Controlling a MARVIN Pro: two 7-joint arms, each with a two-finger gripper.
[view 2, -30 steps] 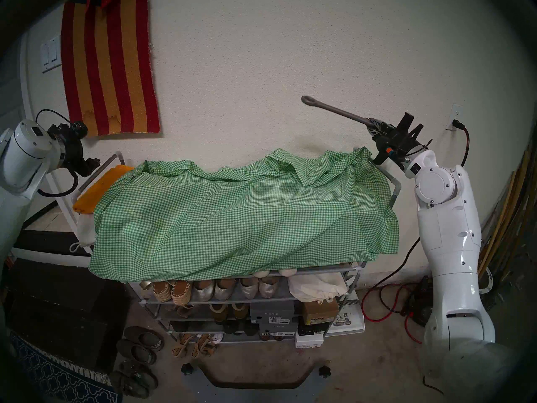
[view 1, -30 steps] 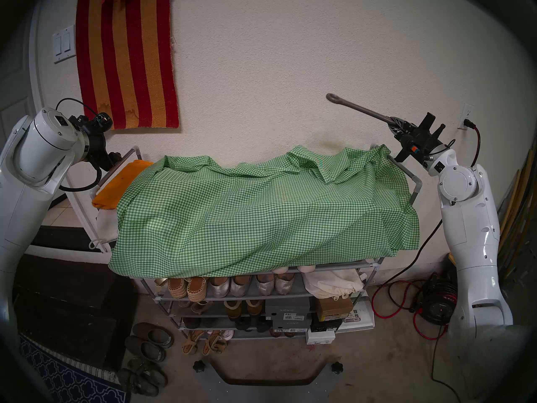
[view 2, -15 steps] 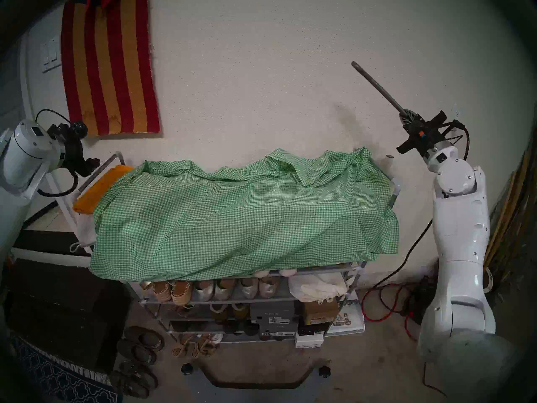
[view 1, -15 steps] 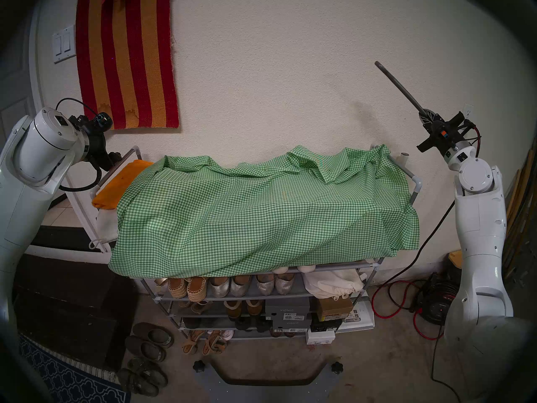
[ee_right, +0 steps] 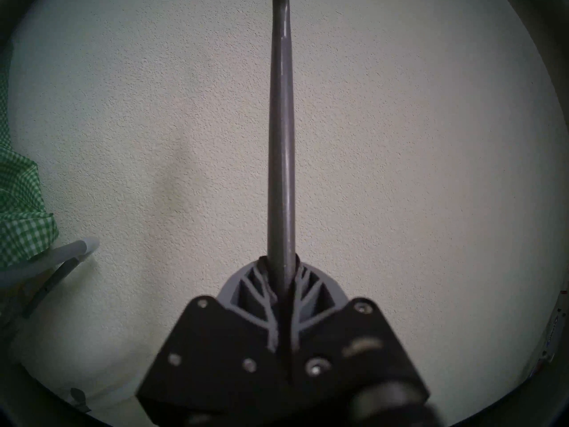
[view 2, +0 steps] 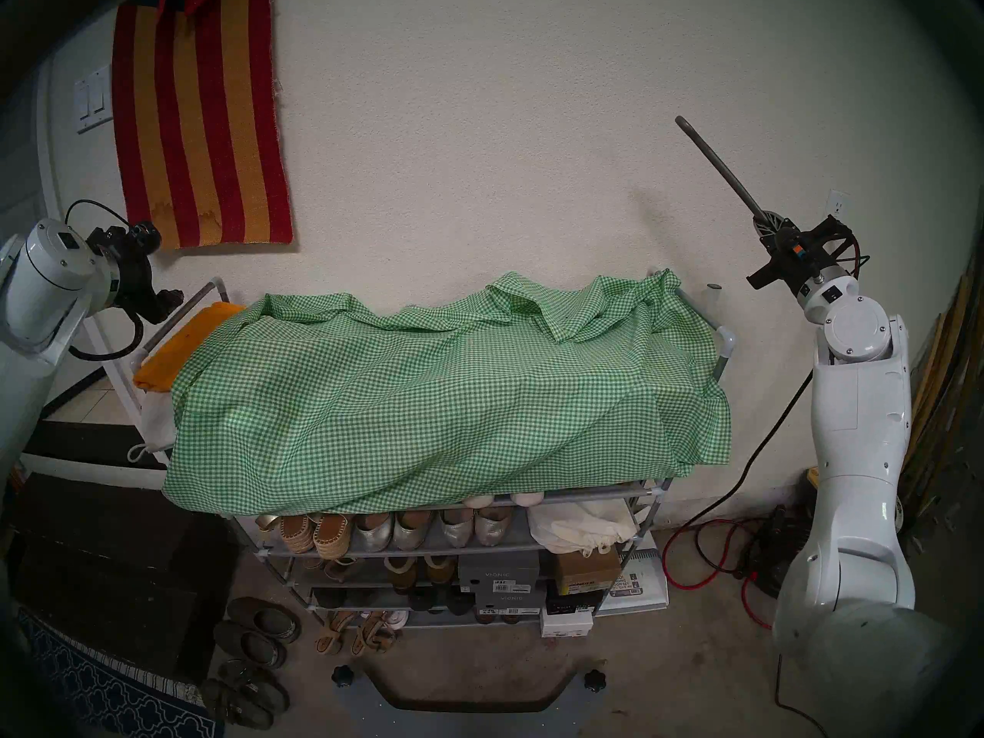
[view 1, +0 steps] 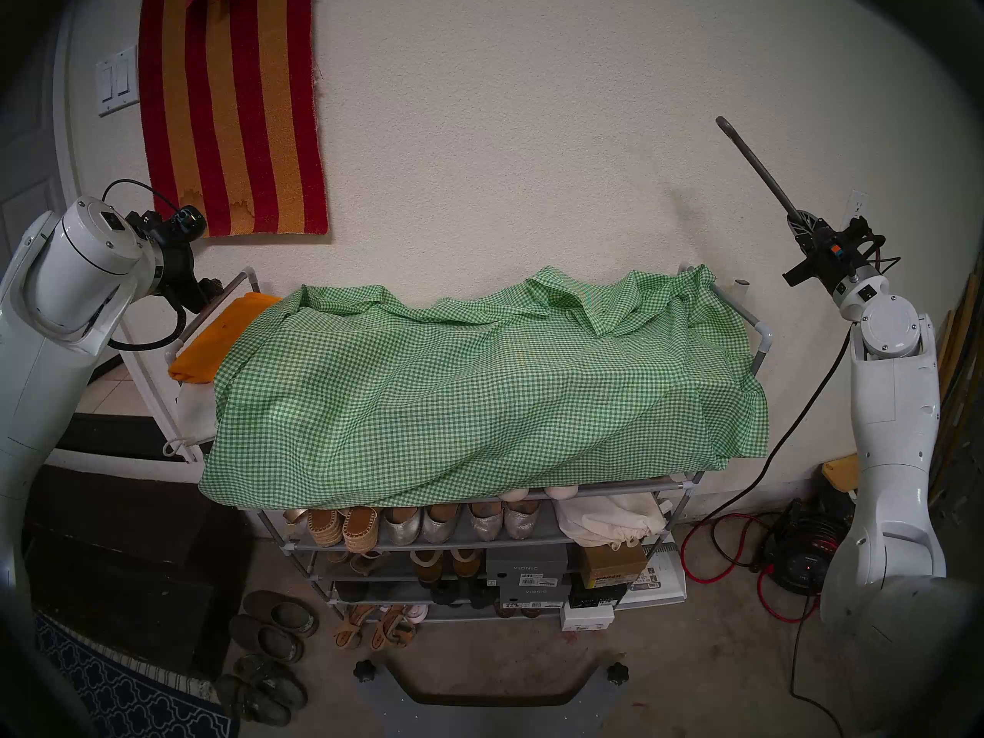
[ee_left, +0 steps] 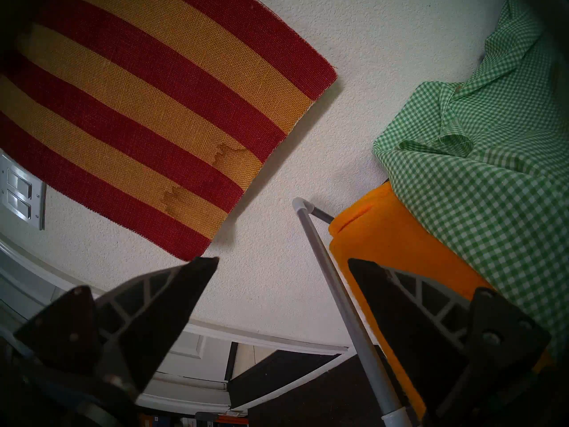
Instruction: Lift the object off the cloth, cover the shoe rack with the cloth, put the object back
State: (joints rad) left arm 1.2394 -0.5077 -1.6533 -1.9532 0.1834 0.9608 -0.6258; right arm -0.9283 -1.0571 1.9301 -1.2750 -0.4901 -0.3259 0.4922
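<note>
I'm holding the metal bar (view 1: 756,170) up in the air off the shoe rack's (view 1: 762,343) right end, w/ the right gripper (view 1: 800,225) clenching it. The gingham cloth (view 1: 468,380) is lying across the rack top. The left gripper (ee_left: 283,264) is hanging w/ jaws spread over the left rail, beside the orange towel (view 1: 213,332).

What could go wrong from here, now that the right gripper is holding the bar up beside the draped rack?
1. The right gripper grips the metal bar near one end, so its long free length could swing into the wall or slip.
2. The green checked cloth lies across the shoe rack's top and partly covers the orange towel; laying the bar down may shift it further.
</note>
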